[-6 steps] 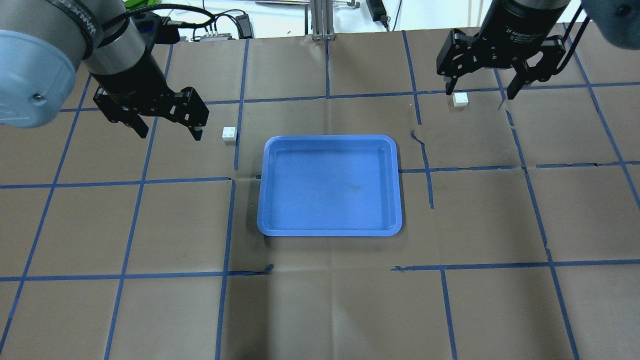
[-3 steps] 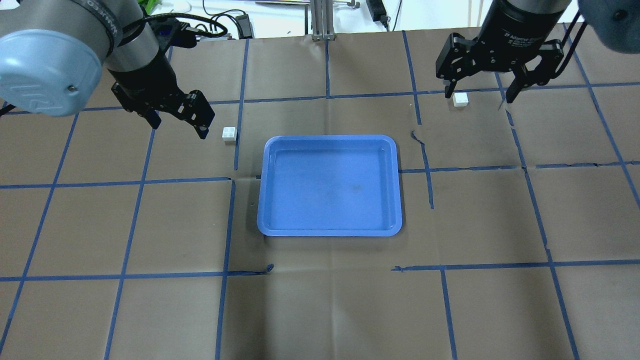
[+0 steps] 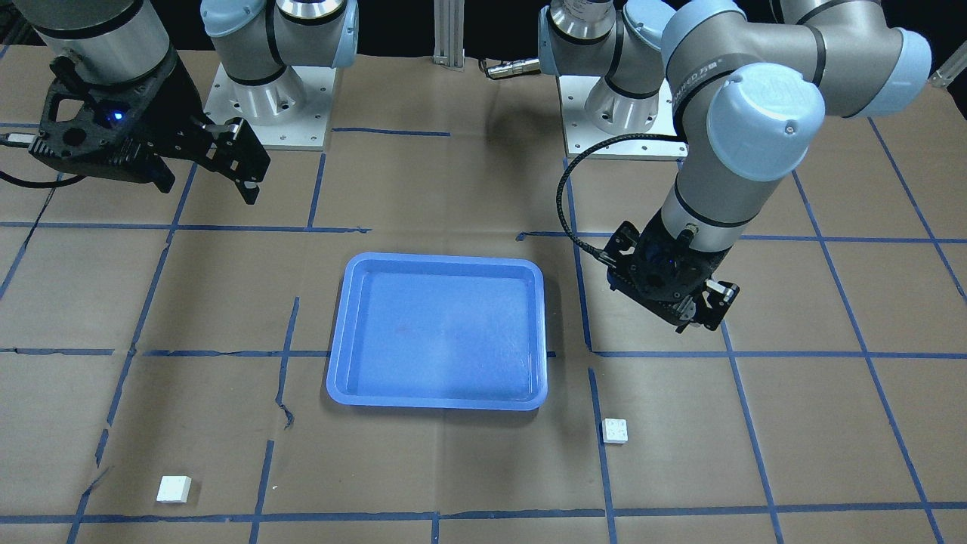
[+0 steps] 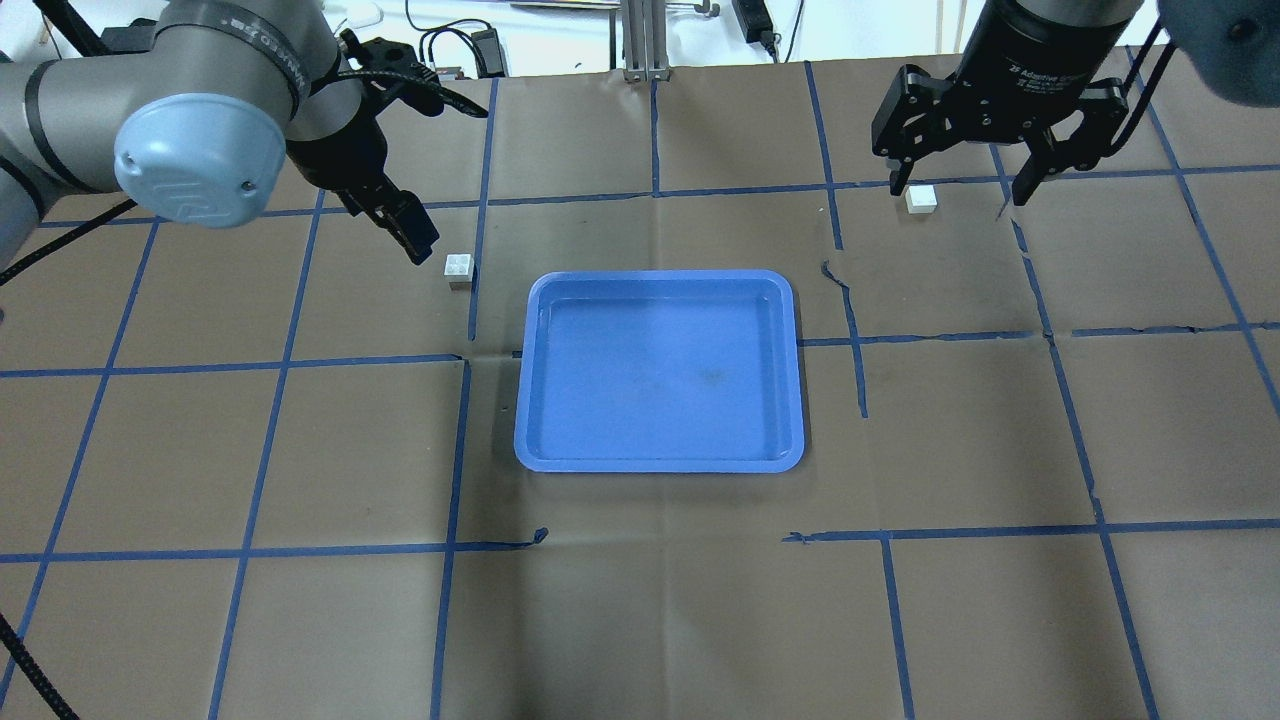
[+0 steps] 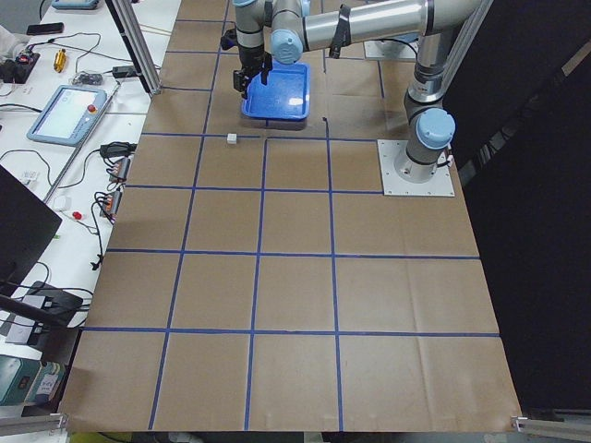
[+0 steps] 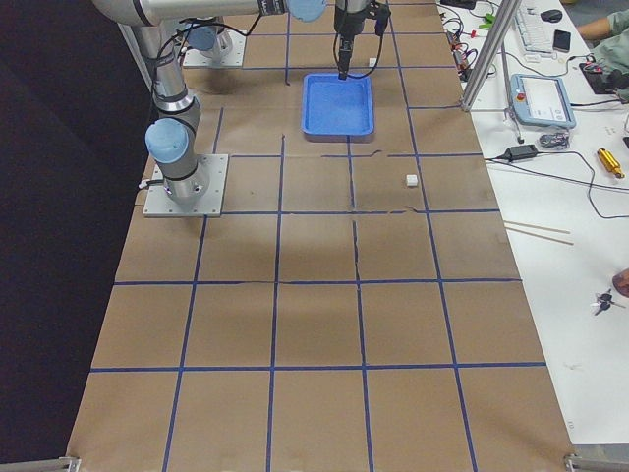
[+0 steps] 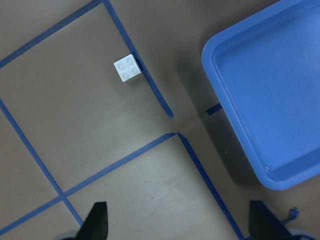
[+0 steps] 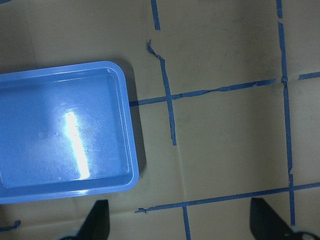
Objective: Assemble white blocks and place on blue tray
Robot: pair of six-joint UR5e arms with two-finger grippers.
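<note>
The blue tray (image 4: pixel 660 275) lies mid-table with nothing in it. One white block (image 4: pixel 459 270) sits studs-up just left of the tray. The other white block (image 4: pixel 921 198) sits at the far right. My left gripper (image 4: pixel 415 240) is open and hovers a little left of and behind the near-tray block, seen edge-on. In the left wrist view its fingertips (image 7: pixel 97 220) stand wide apart, with the block (image 7: pixel 127 68) and the tray (image 7: pixel 235 115) ahead. My right gripper (image 4: pixel 960 190) is open and high, and its fingers only seem to straddle the far block in the top view. The right wrist view shows the tray (image 8: pixel 127 125) and no block.
Brown paper with blue tape grid lines covers the table. In the front-facing view the blocks (image 3: pixel 615 431) (image 3: pixel 174 489) lie on the near side of the tray (image 3: pixel 438 261). Cables and devices line the far edge (image 4: pixel 460 45).
My left arm swung in and its wrist turned, so the gripper moved right toward the near-tray block and shows edge-on. The right gripper barely moved. Both blocks lie as before.
</note>
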